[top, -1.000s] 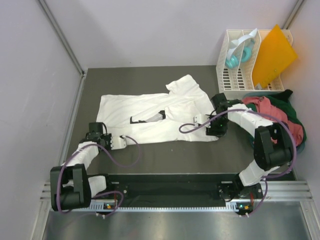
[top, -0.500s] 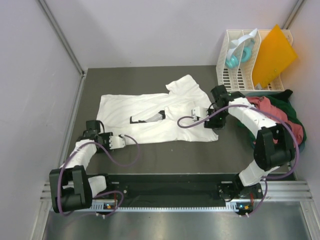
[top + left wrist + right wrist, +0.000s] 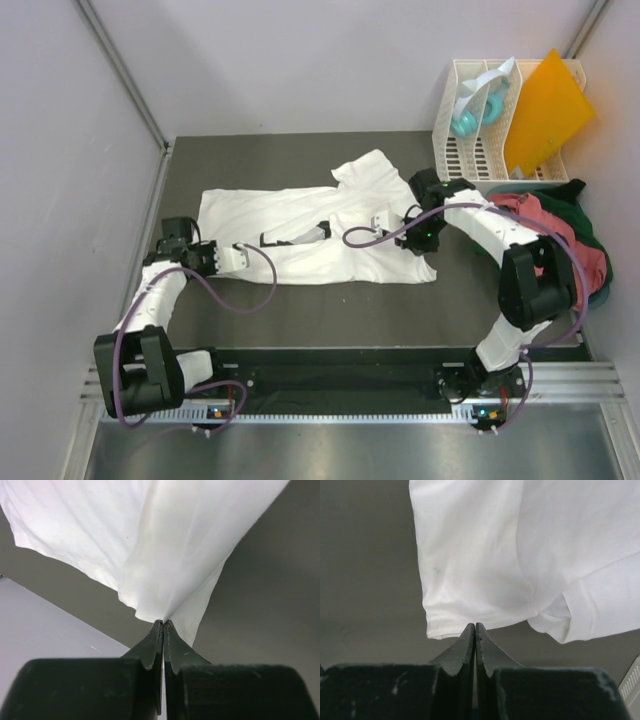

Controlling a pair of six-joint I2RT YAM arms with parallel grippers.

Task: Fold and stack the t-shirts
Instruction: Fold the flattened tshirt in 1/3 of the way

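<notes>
A large white t-shirt (image 3: 300, 225) lies spread on the dark table, partly folded over itself. My left gripper (image 3: 242, 257) is at its near left edge. In the left wrist view the jaws are shut (image 3: 163, 623) with a gathered corner of the white t-shirt (image 3: 165, 545) pinched in their tips. My right gripper (image 3: 379, 222) reaches over the shirt's right part. Its jaws are shut (image 3: 475, 625) at the hem of the white t-shirt (image 3: 520, 555), which meets their tips. A salmon-red t-shirt (image 3: 545, 228) and a dark green t-shirt (image 3: 585, 205) lie bunched at the right.
A white slatted rack (image 3: 465, 150) stands at the back right with a teal object (image 3: 468, 118) and an orange sheet (image 3: 545, 100) in it. Grey walls (image 3: 80, 160) close in the left and back. Purple cables (image 3: 255, 300) loop off both arms.
The left gripper opened, shut again on the shirt's edge and moved away from the base. The right gripper moved left over the shirt and went from open to shut.
</notes>
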